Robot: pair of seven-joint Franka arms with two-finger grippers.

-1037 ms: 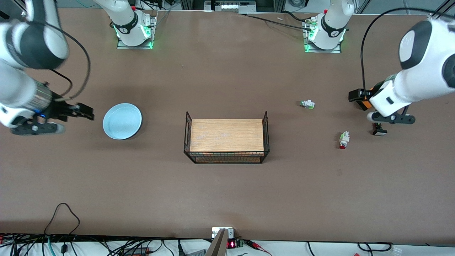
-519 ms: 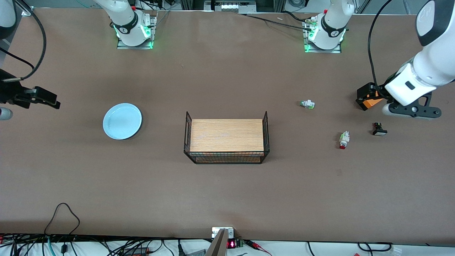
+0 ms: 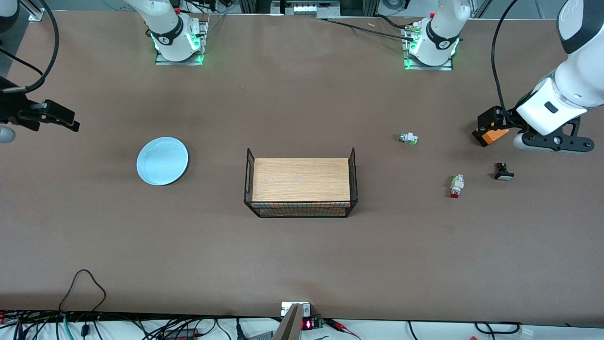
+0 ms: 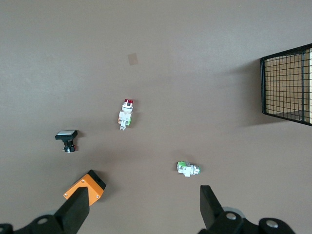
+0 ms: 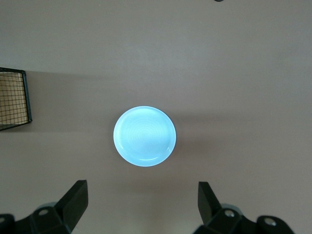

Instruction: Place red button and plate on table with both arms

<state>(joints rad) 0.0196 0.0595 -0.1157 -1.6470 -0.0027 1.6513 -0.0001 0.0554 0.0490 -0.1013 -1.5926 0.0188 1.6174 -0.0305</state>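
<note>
**A:** Where do the task's things sit?

**B:** Both lie on the worktop [image 3: 302, 264]. The plate [image 3: 162, 161] is flat at mid-height of the front view, toward the right arm's end and well apart from the wire basket [image 3: 300, 210]. The red button [image 3: 456, 185] lies on its side toward the left arm's end, a little lower in the frame than the green-tipped part [image 3: 407, 138] and beside the black white-capped part [image 3: 504, 172]. It touches neither of them.

**A:** And the grippers?

**B:** The left gripper [image 4: 145, 207] hangs over an orange and black block on the worktop, with the three small parts in its wrist view. Its fingers are spread wide and hold nothing. The right gripper [image 5: 141, 202] is at the edge of the front view, high over the worktop beside the plate. It is just as wide open and empty.

**A:** So what is the step?

**B:** By my reading the placing is done and what remains is getting the arms clear.

**A:** How to do that well?

**B:** I would take each arm straight up before any sideways travel, with the fingers kept apart. The small parts look light enough that a brush would scatter them, so the left arm should not pass low over them. The plate's raised rim could catch a low finger, so the right arm needs the same height.
</note>
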